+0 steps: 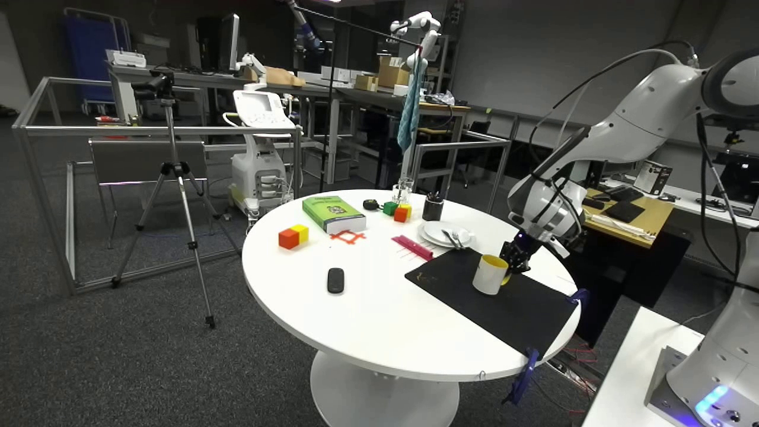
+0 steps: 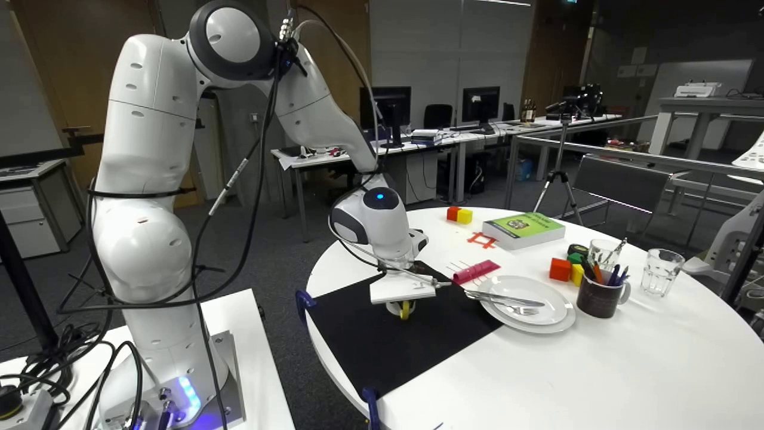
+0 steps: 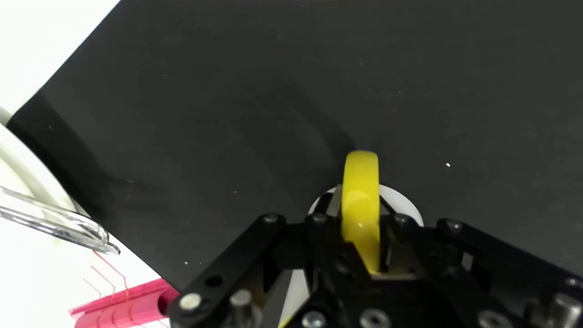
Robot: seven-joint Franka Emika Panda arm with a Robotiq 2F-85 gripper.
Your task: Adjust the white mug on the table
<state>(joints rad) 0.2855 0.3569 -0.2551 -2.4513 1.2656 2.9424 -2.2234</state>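
White mug, yellow inside, with yellow handle: over the black mat; whether its base touches, we cannot tell. Gripper: above the mat, closed on the mug's handle, as we see in the wrist view. White plates, bearing knife and fork: at the mat's edge. Pink strip: just beside the mat. Blue clamps: at the mat's edge. Green book: well apart from the mat. Round white table: beneath the mat.
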